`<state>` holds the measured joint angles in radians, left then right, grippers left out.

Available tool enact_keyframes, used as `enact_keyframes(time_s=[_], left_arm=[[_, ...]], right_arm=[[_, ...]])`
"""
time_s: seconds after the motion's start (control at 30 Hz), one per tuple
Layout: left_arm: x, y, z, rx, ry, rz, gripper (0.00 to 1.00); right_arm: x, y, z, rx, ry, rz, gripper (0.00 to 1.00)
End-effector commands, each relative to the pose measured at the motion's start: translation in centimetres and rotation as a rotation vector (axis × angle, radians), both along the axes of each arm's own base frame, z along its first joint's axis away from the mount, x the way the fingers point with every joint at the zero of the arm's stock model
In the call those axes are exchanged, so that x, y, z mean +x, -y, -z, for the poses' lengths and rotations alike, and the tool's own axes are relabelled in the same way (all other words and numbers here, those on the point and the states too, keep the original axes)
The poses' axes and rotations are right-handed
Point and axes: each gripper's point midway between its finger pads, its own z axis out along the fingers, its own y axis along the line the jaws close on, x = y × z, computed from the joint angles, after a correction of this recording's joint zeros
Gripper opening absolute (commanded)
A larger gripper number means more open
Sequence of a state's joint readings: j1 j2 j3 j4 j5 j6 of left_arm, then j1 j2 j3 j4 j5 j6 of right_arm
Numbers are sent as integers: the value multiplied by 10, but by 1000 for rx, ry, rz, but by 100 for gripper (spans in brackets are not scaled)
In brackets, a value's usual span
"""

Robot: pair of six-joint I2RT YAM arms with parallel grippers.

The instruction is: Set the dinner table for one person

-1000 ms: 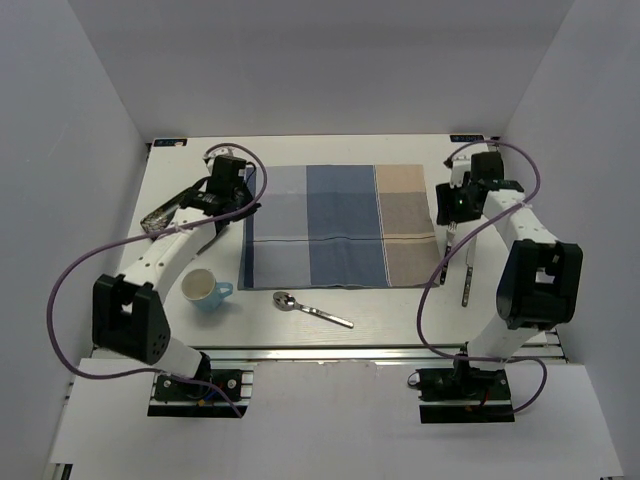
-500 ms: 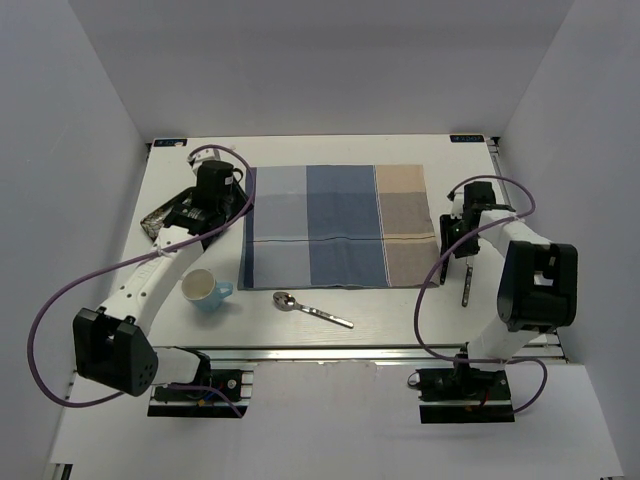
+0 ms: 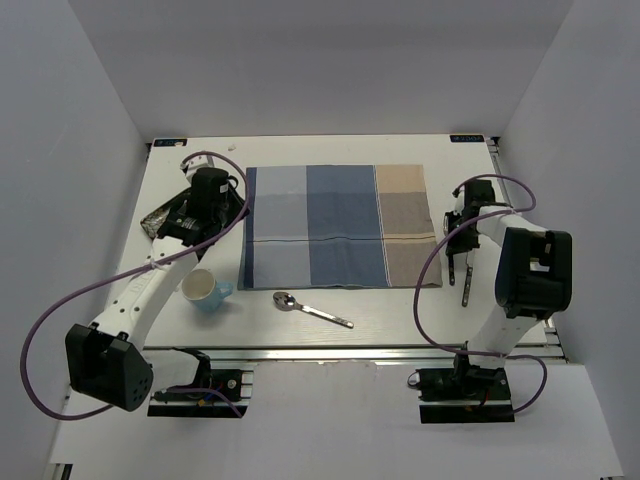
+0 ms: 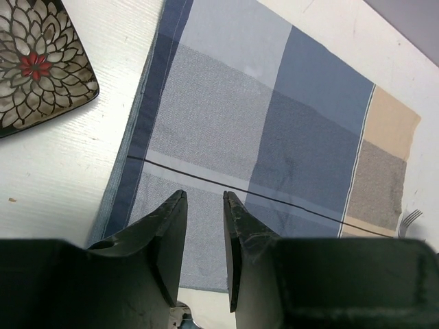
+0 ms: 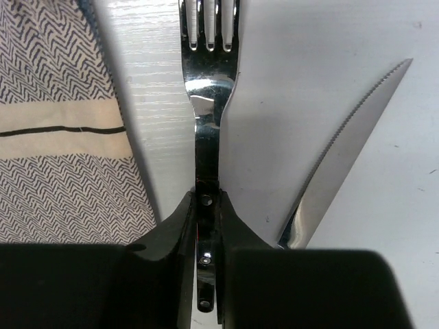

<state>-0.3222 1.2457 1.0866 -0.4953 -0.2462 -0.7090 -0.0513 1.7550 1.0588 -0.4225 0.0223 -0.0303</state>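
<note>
- Clock bearings taken on the top view, 12 o'clock being the far edge of the bench (image 3: 390,305). The bench itself fills the whole work area, with its rail along the 6 o'clock edge by the arm bases.
- Placemat (image 3: 340,225) lies flat at the bench centre. It looks squared up and nothing rests on it.
- Patterned plate (image 4: 38,65) sits at 9 o'clock of the placemat, just off its edge, on bare bench.
- Cup (image 3: 203,289) stands upright at 8 o'clock of the placemat. Spoon (image 3: 312,311) lies at 6 o'clock, just clear of the hem.
- Fork (image 5: 208,103) and knife (image 5: 350,147) are at 3 o'clock. The fork is between the placemat edge and the knife, with its tines toward 12 o'clock.
- Right pincer (image 5: 206,199) is clamped on the fork handle. I cannot tell whether the fork is lifted or resting on the bench.
- Left pincer (image 4: 204,197) hangs over the 9 o'clock border of the placemat, beside the plate. Its fingers are a narrow gap apart and carry nothing.
- Progress, as I judge it: early. The placemat appears laid, but no item is in its final spot.
- Left to do, likely: plate onto the placemat, fork to 9 o'clock of the plate, knife and spoon to 3 o'clock, cup toward 1 o'clock.
- The step in hand seems to be moving the fork.
</note>
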Motion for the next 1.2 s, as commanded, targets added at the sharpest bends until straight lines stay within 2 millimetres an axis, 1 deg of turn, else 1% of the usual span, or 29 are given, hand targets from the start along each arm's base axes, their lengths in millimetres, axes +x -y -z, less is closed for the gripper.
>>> enact_keyframes(time_s=[0.0, 0.03, 0.1, 0.17, 0.2, 0.23, 0.33, 0.37, 0.43, 0.47, 0.53, 0.57, 0.6, 0.63, 0.67, 0.7, 0.73, 0.77, 0.8, 0.83, 0.87, 0.9, 0.93, 0.97, 1.0, 1.03, 1.07, 1.13, 1.17], left_arm=[[-2, -6, -13, -10, 36, -24, 39], [-1, -6, -14, -6, 36, -22, 39], [0, -5, -16, -3, 39, -18, 39], [2, -6, -22, -1, 52, -19, 39], [2, -5, -25, 0, 61, -17, 39], [3, -7, -28, 2, 72, -22, 39], [4, -7, -35, 0, 94, -23, 39], [4, -7, -37, -2, 101, -25, 39], [3, -6, -40, -11, 112, -22, 39], [2, -7, -40, -16, 113, -25, 39], [0, -7, -43, -29, 120, -30, 39], [-1, -6, -43, -36, 121, -30, 39], [-2, -7, -43, -42, 121, -33, 39], [-5, -6, -46, -56, 127, -31, 39], [-6, -5, -46, -60, 126, -30, 39], [-8, -6, -45, -63, 121, -31, 39], [-11, -6, -48, -71, 125, -35, 39], [-14, -8, -47, -69, 117, -37, 39], [-16, -8, -50, -70, 119, -39, 39], [-18, -10, -51, -69, 116, -43, 39], [-22, -12, -52, -64, 111, -50, 39], [-24, -14, -54, -62, 114, -54, 39], [-26, -15, -55, -63, 116, -57, 39], [-29, -18, -59, -61, 127, -65, 39], [-31, -19, -61, -60, 134, -70, 39], [-34, -21, -63, -58, 140, -71, 39], [-34, -21, -62, -57, 137, -71, 39], [-38, -24, -64, -50, 145, -73, 39], [-41, -25, -63, -45, 143, -74, 39]], right_arm=[[-5, 8, 5, -1, -5, 36, 10], [-4, 7, 0, 9, 9, 36, 4], [4, 7, -10, 10, 56, 23, 0], [22, -1, -39, 38, 170, -27, 0], [28, -7, -50, 48, 208, -54, 0], [38, -19, -71, 62, 274, -103, 0], [46, -46, -99, 121, 340, -171, 0], [44, -76, -107, 151, 349, -239, 0], [38, -107, -115, 225, 348, -274, 0], [32, -135, -119, 263, 350, -306, 0], [23, -170, -128, 363, 356, -290, 0], [14, -199, -132, 414, 358, -329, 0], [14, -219, -141, 474, 395, -345, 0], [10, -239, -142, 540, 372, -310, 0], [-1, -269, -146, 591, 356, -346, 0], [1, -290, -158, 646, 367, -352, 0], [-2, -309, -150, 708, 293, -291, 0], [-11, -334, -152, 753, 255, -304, 0], [-12, -348, -151, 780, 222, -286, 0], [-5, -368, -152, 808, 197, -270, 0], [-12, -388, -154, 853, 148, -235, 0], [-8, -400, -137, 847, 100, -206, 0], [0, -416, -153, 878, 113, -204, 0], [0, -429, -153, 893, 86, -180, 0], [5, -436, -150, 891, 71, -159, 0], [13, -446, -126, 865, 11, -105, 0], [16, -450, -135, 879, 26, -114, 0], [24, -455, -117, 878, 1, -35, 0], [26, -459, -115, 888, 8, -24, 0]])
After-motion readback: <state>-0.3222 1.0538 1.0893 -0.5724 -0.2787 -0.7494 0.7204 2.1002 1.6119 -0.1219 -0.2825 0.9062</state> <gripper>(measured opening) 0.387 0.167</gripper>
